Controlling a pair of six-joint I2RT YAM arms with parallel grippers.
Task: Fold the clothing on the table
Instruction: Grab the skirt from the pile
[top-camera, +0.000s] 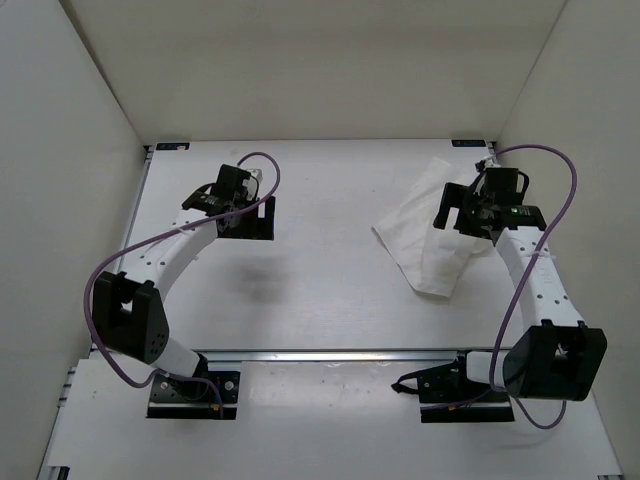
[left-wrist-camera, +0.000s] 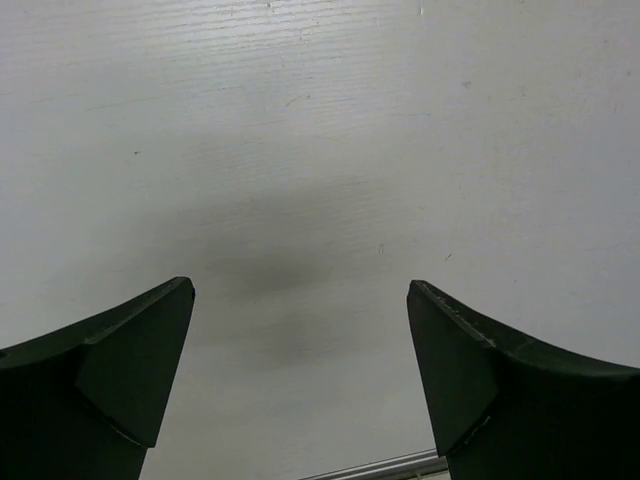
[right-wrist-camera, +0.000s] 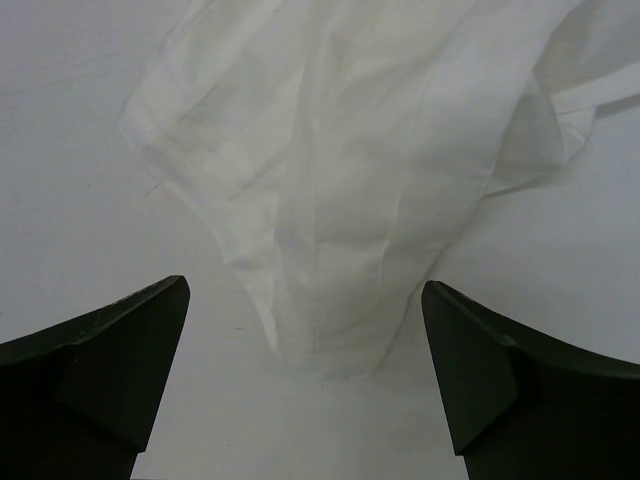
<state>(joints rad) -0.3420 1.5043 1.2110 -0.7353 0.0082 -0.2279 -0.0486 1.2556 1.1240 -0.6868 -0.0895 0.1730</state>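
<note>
White clothing (top-camera: 425, 240) lies crumpled near the counter's (top-camera: 320, 290) far right corner; left pincer (left-wrist-camera: 300, 288) and right pincer (right-wrist-camera: 306, 286) gape wide, empty.

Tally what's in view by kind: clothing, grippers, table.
Clothing: 1
Grippers: 2, the left gripper and the right gripper, both open
Table: 1
Total: 4
</note>
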